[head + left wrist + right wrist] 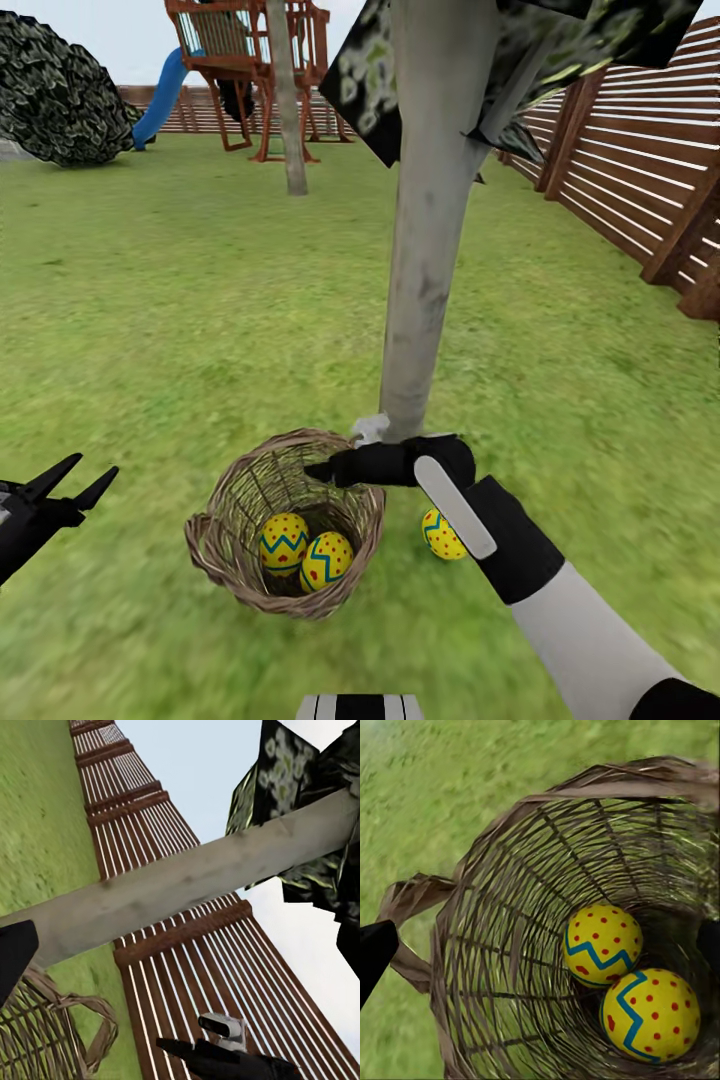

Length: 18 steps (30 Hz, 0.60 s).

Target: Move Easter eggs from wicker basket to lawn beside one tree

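While two eggs (305, 553) lie in the basket (222, 560), our right gripper (340, 455) hangs over its rim beside the trunk (428, 280) — we cannot tell how far its fingers are spread. A third egg (438, 535) rests on the lawn (180, 330) near the trunk. Our left gripper (82, 478) — fingers spread, empty — hovers apart.

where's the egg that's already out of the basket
In the head view it lies on the lawn at the foot of the pale tree trunk, just right of the wicker basket, partly hidden behind the right arm: egg.
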Available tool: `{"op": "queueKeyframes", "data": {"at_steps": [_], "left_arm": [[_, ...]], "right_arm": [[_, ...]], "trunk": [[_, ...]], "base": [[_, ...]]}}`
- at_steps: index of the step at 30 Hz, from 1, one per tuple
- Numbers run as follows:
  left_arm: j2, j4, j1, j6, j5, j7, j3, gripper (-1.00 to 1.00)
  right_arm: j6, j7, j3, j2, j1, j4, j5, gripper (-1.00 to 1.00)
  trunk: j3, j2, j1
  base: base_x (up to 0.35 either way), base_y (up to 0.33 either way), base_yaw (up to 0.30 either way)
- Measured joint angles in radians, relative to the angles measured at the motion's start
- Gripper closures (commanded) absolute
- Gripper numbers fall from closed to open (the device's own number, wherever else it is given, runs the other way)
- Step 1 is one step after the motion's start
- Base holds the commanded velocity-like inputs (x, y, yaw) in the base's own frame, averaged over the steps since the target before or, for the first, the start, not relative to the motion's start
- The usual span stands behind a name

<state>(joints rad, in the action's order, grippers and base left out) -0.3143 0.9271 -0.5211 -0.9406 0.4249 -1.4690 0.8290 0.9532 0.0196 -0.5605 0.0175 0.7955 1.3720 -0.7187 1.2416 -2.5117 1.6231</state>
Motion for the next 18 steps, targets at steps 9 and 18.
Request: {"op": "queueKeyframes", "data": {"at_steps": [9, 18], "left_arm": [[-0.067, -0.053, 0.0, 0.003, 0.004, -0.004, 0.037, -1.0], [-0.066, -0.085, 0.0, 0.011, 0.004, -0.006, 0.101, -1.0]], "right_arm": [[0.007, -0.593, -0.1, 0.139, 0.0, -0.012, 0.003, -1.0], [0.009, -0.616, -0.112, 0.15, 0.004, -0.106, 0.004, -1.0]], "trunk": [[-0.016, 0.001, -0.002], [-0.016, 0.001, -0.002]], "base": [[0.0, 0.0, 0.0], [0.0, 0.0, 0.0]]}}
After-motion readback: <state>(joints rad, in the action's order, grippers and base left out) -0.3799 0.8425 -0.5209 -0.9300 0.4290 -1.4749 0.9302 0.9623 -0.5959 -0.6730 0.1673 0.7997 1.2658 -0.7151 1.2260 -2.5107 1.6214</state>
